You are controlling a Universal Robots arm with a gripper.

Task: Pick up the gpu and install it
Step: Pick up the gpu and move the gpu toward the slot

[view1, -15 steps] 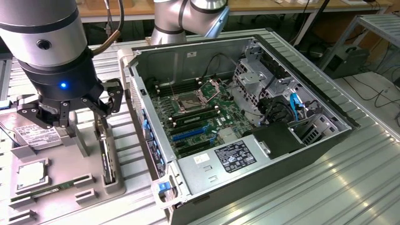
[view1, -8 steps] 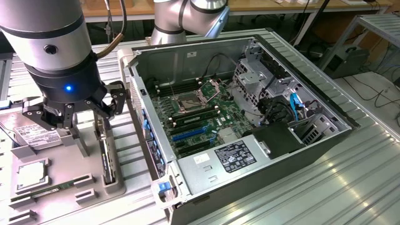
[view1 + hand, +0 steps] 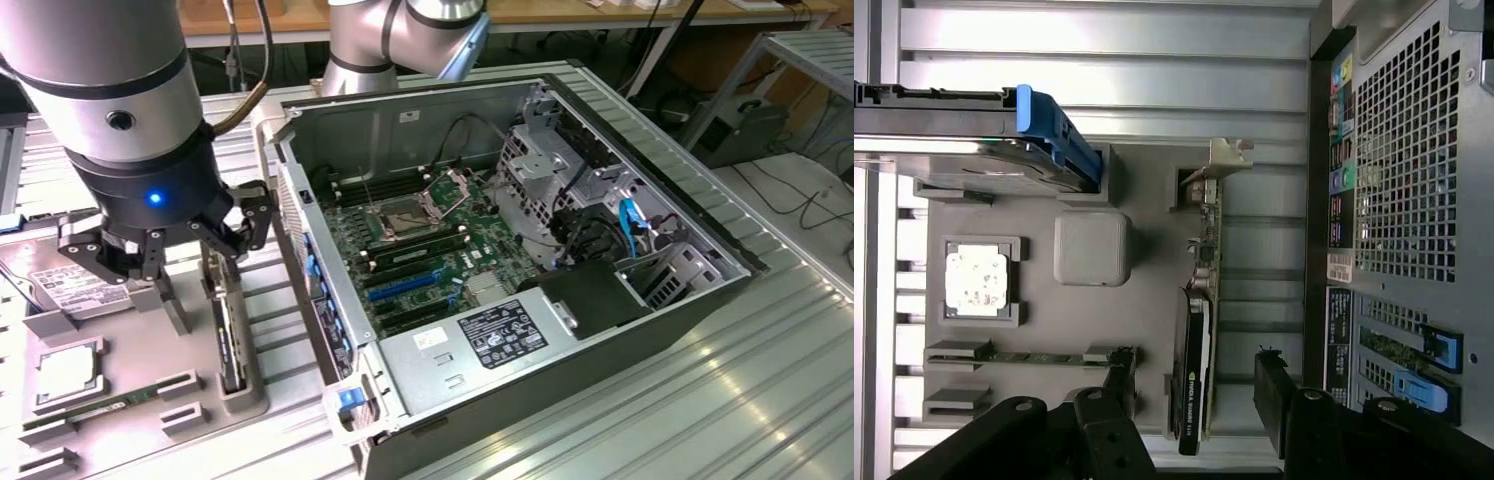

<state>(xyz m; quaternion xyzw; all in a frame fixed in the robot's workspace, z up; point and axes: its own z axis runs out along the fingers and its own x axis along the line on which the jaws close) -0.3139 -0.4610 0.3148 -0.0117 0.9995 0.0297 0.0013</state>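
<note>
Presently: gpu (image 3: 230, 345), a thin dark card with black fan shroud and silver end bracket, standing on edge in grey tray (image 3: 134, 352), on the exterior view's left of the open computer case (image 3: 400, 125). Claw (image 3: 200, 290): spread wide, straddling the card, gripping nothing.

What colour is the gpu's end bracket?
The gpu has a silver bracket; clearest in the wrist view.
</note>
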